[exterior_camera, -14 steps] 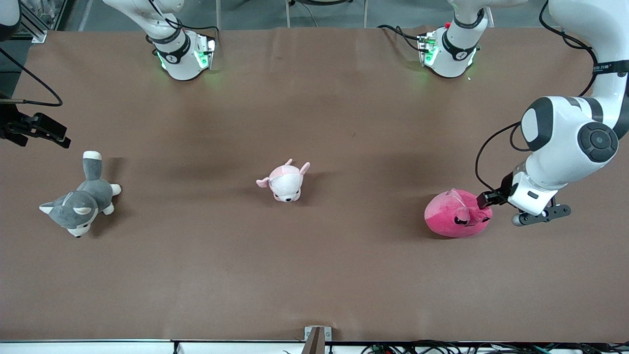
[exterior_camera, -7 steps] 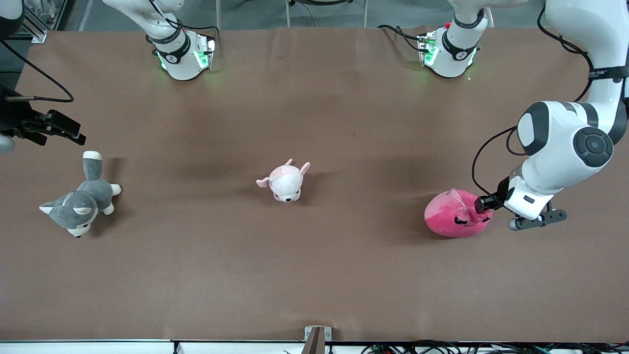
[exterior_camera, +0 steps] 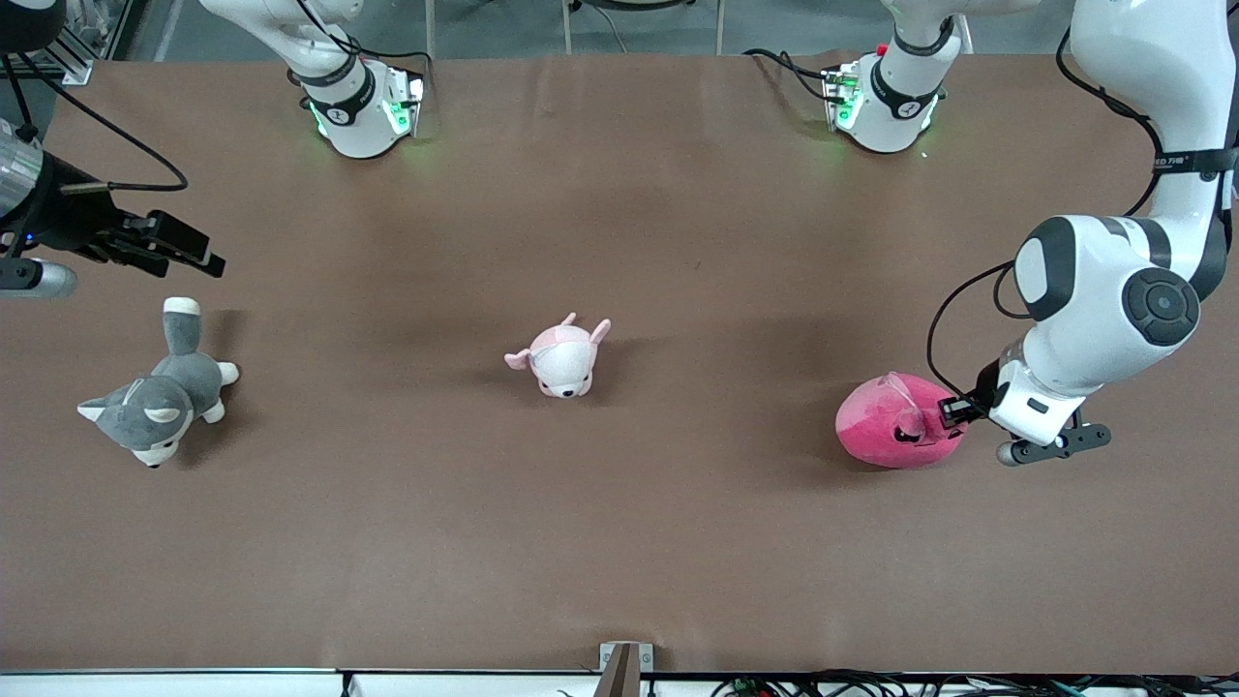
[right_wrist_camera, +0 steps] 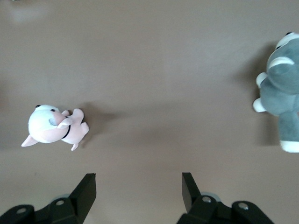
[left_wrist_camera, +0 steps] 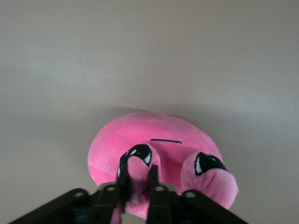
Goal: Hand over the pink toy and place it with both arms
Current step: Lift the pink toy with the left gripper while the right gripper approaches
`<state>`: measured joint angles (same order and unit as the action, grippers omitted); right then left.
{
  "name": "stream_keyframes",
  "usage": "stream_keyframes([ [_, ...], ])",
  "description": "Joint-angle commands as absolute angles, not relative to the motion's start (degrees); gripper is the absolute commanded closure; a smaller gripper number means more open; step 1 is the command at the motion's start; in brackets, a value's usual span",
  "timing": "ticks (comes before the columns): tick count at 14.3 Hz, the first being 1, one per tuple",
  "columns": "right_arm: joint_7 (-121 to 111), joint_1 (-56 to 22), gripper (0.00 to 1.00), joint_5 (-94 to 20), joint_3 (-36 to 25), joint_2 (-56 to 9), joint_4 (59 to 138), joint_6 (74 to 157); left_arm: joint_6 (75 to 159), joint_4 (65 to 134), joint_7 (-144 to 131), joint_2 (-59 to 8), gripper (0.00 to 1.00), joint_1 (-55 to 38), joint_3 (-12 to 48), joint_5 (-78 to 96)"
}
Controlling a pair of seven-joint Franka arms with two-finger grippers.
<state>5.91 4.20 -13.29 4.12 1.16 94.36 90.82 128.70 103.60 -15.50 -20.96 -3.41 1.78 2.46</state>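
Note:
The pink toy (exterior_camera: 891, 426) is a round hot-pink plush lying on the brown table toward the left arm's end. My left gripper (exterior_camera: 953, 411) is low at its side and shut on a soft bump of the toy beside one black eye. In the left wrist view the toy (left_wrist_camera: 149, 135) fills the middle, and the gripper (left_wrist_camera: 138, 171) pinches pink plush between its black fingers (left_wrist_camera: 122, 175). My right gripper (exterior_camera: 184, 250) is open and empty in the air, over the table by the grey dog. It also shows in the right wrist view (right_wrist_camera: 138, 179).
A small pale-pink-and-white plush (exterior_camera: 561, 356) lies mid-table and shows in the right wrist view (right_wrist_camera: 51, 126). A grey-and-white plush dog (exterior_camera: 160, 392) lies toward the right arm's end and shows in the right wrist view (right_wrist_camera: 282, 93). Both arm bases stand along the table's edge farthest from the front camera.
My right gripper has moved in over the table from its edge, toward the middle. My left gripper has shifted slightly along the toy's side. The toy has stayed in place.

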Motion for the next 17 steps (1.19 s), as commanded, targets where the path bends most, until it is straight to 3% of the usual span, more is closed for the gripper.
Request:
stream_keyframes([
  [1,7.1,2.8,0.2,-16.7,4.0,1.2,94.0,90.1,129.0,103.0,-16.4,-21.1,1.0,-3.3,2.0,4.6],
  [4,8.6,0.9,0.23,-20.2,4.0,1.1,94.0,90.0,127.3,102.9,-16.3,-19.4,1.0,-3.3,3.4,4.9],
  [8,18.1,-1.6,0.24,-25.5,4.0,0.8,94.0,89.9,118.9,101.2,-16.5,-16.3,1.0,-3.5,5.9,13.7],
  [12,17.7,-0.6,0.24,-33.3,3.5,-1.0,94.0,86.6,107.3,93.3,-20.9,-15.6,1.0,-3.3,11.3,13.8],
  [17,18.2,-0.5,0.24,-34.3,3.5,-1.4,93.9,86.2,103.6,86.0,-29.9,-15.8,1.0,-3.5,20.5,14.2],
])
